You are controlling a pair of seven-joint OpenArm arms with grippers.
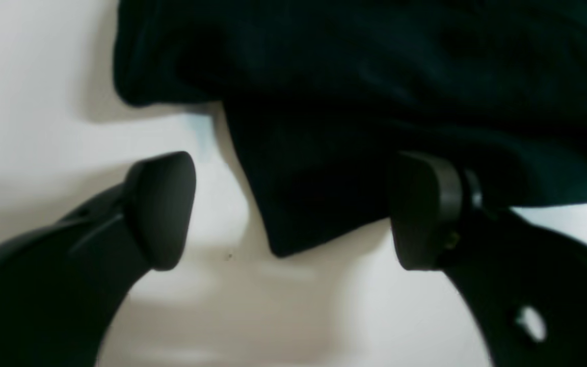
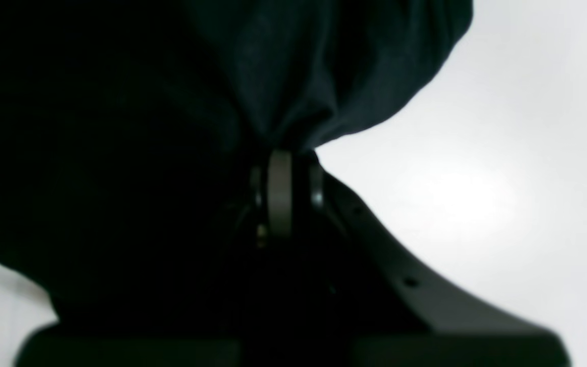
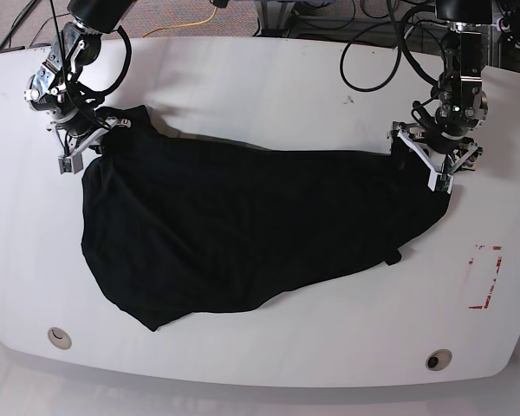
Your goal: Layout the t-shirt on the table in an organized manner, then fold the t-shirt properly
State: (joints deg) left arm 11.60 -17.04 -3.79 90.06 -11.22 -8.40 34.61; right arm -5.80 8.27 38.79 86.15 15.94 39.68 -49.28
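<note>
The black t-shirt [image 3: 243,225] lies crumpled across the middle of the white table [image 3: 260,78], spread unevenly with a point toward the front left. At the shirt's far left end, my right gripper [image 3: 91,143] is shut on a bunch of fabric. The right wrist view shows cloth [image 2: 298,66] gathered at the closed right gripper [image 2: 281,153]. My left gripper [image 3: 429,165] stands open at the shirt's right end. In the left wrist view a corner of the t-shirt [image 1: 375,76] lies between the spread fingers of the left gripper [image 1: 292,211], which hold nothing.
A red dashed rectangle mark [image 3: 485,277] sits near the table's right edge. Two round grommets [image 3: 59,336] [image 3: 438,358] lie near the front edge. Black cables [image 3: 373,43] hang over the back of the table by the arms.
</note>
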